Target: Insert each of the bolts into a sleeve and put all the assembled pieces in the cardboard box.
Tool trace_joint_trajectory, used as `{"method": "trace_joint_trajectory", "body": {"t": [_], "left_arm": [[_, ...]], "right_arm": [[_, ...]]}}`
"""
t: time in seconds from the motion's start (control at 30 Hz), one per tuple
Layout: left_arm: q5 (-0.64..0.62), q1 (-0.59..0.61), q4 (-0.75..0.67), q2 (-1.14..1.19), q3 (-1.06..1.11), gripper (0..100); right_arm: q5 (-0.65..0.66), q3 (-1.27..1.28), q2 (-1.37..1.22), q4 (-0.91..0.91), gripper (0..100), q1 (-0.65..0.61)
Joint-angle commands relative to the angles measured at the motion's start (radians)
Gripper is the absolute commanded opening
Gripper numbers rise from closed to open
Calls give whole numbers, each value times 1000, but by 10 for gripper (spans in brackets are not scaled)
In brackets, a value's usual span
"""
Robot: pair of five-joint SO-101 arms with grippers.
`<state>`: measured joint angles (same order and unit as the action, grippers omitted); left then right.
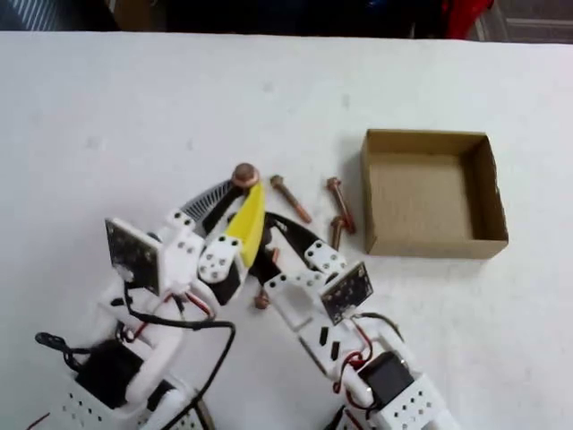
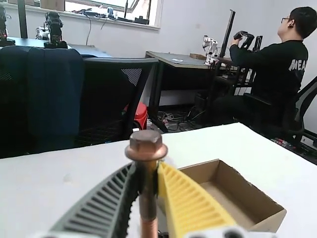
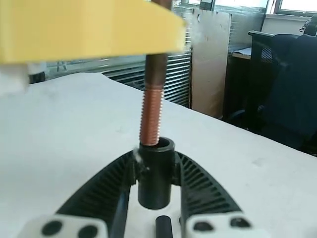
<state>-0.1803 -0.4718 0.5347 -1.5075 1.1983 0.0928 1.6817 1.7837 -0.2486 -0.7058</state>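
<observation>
Left of cardboard box (image 1: 434, 193): insert step, bolt (image 3: 151, 114) tip at sleeve (image 3: 155, 193) mouth
left gripper (image 2: 147, 173): clamped on bolt, held upright
right gripper (image 3: 156, 161): pinching sleeve
next: prob lower bolt straight, keep it aligned

Built from white printed shells (image 1: 183, 255) dotted with small dark screw holes, with black motor blocks (image 1: 107, 372) near the bases. Wired with a looping black cable (image 1: 192, 327) and thin red leads (image 1: 351, 358). Fitted with dark square camera boards (image 1: 132, 255) at the wrists. Tipped on the left pincer (image 1: 243, 186) with one yellow and one grey ribbed finger, on the right pincer (image 3: 154, 163) with two black ribbed ones.
</observation>
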Motion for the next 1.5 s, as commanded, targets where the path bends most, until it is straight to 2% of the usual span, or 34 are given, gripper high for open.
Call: {"method": "trace_joint_trajectory", "body": {"t": [0.0, 0.2, 0.33, 0.93, 1.3, 1.37, 1.47], "left_arm": [[-3, -8, -54, -1, 35, 23], [-3, -4, -181, 1, 40, 23], [-3, 28, -195, 2, 41, 23], [-5, 30, 98, -1, 51, 23], [-2, 30, 196, -1, 51, 28], [-2, 30, 196, -1, 52, 68], [-8, 36, 196, -1, 52, 181]], "right_arm": [[11, 9, 15, 8, 18, 2], [11, 9, 15, 8, 18, 2], [11, 9, 15, 8, 18, 2], [12, 9, 16, 8, 18, 2], [12, 9, 16, 8, 18, 4], [12, 9, 16, 8, 18, 4], [12, 9, 16, 8, 18, 4]]}}
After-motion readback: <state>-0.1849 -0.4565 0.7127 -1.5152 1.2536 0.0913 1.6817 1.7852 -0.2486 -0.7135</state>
